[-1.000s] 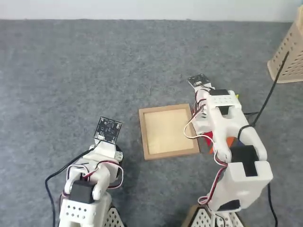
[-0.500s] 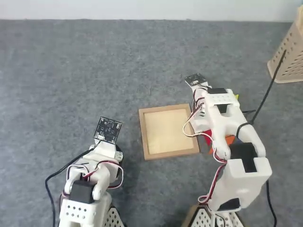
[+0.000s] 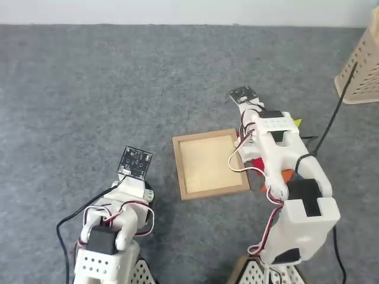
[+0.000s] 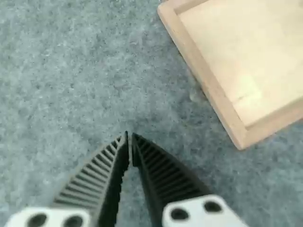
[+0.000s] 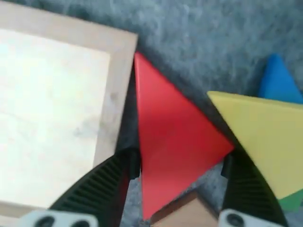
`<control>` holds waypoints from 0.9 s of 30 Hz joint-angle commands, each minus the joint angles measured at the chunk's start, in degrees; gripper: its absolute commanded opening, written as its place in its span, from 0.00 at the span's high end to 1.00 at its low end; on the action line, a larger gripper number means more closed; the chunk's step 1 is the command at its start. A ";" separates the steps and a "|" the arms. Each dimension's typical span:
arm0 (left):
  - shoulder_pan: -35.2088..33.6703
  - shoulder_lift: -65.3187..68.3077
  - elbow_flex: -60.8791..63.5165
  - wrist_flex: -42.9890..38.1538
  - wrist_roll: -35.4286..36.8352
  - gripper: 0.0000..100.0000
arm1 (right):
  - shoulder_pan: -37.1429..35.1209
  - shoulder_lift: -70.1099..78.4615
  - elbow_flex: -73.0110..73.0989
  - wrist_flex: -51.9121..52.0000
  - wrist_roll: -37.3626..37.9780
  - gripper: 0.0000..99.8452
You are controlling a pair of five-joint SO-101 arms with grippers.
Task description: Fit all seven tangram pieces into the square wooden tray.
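Observation:
The square wooden tray (image 3: 180, 168) lies empty on the grey felt in the middle. My right arm (image 3: 275, 139) hangs over the pile of pieces just right of it. In the right wrist view my right gripper (image 5: 180, 165) is shut on the red triangle (image 5: 170, 142), one finger on each side, right beside the tray rim (image 5: 118, 71). A yellow triangle (image 5: 265, 137), a blue piece (image 5: 279, 82) and a green sliver (image 5: 291, 201) lie close by. An orange piece (image 3: 286, 175) peeks out under the arm. My left gripper (image 4: 129, 139) is shut and empty over felt near the tray's corner (image 4: 203, 80).
A beige basket with small round holes stands at the far right edge, with a black cable (image 3: 334, 124) running from it towards the right arm. Open grey felt spreads across the back and left of the table.
My right arm has shifted a little away and toward the tray, and red now shows at the tray's right rim. The tray nudged slightly left. The left arm has kept still.

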 commanded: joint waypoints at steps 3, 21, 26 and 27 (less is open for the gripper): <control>-0.35 -1.14 -1.01 0.35 0.53 0.99 | 0.57 -1.01 0.00 1.54 0.53 0.73; -0.35 -1.14 -1.01 0.35 0.53 0.99 | 0.57 -4.70 -0.18 -4.00 0.97 0.73; -0.35 -1.14 -1.01 0.35 0.53 0.99 | 0.13 -4.00 -0.26 -5.49 3.16 0.69; -0.35 -1.14 -1.01 0.35 0.53 0.99 | 0.22 -4.00 -0.26 -5.41 3.25 0.68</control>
